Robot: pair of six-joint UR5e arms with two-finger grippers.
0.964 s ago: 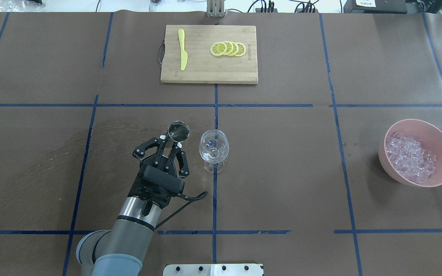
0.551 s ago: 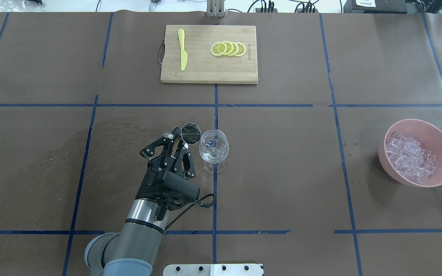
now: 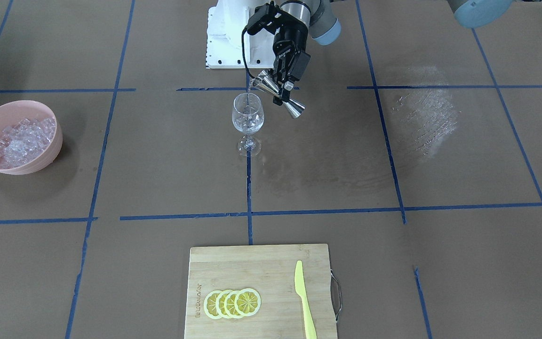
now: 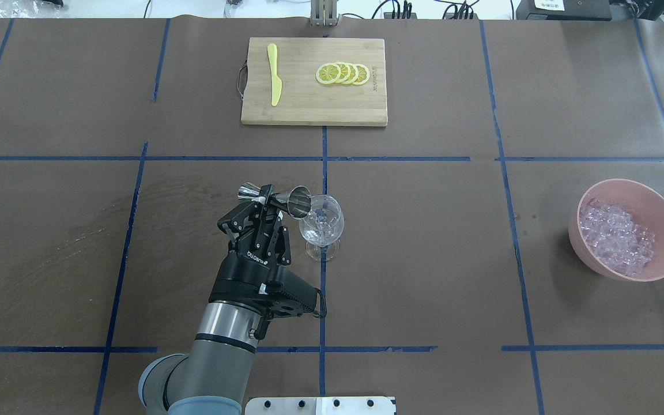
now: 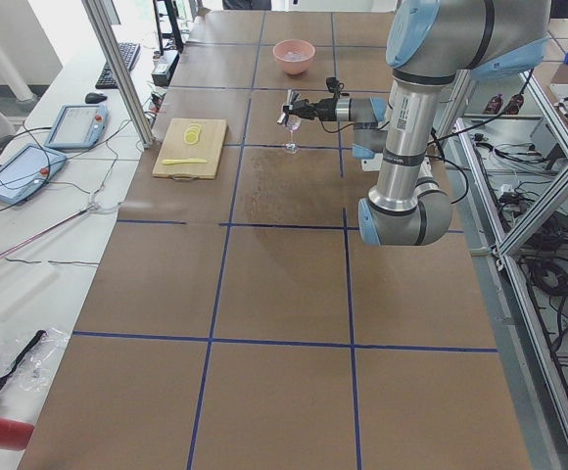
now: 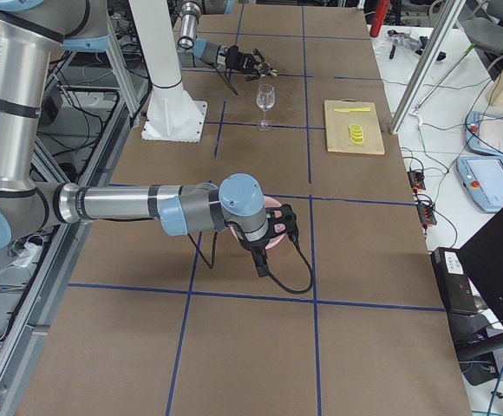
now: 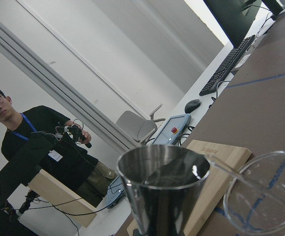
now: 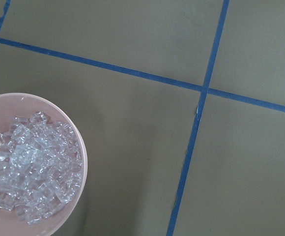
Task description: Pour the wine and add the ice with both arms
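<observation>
the cup point(image 4: 298, 203), gripped by the left jaws, is being emptied into the glass point(image 4: 321, 222); ice point(image 4: 614, 237) not yet added; right jaws are open.

Item: left arm point(image 4: 221, 339), brushed silver-grey tubular links with pale blue joint caps and a black wrist band; black wrist housing; thin black cable point(image 4: 321, 302) looped alongside. Fitted with left gripper point(image 4: 267, 200), black, two-finger linkage type, white ROBOTIQ lettering on its body. Item: right arm point(image 6: 121, 203), same silver tubes and blue caps, second black cable point(image 6: 312, 279) trailing from a black wrist. Mounting: white base block point(image 3: 226, 37); silver plate point(image 4: 320, 404) with dark screw holes
</observation>
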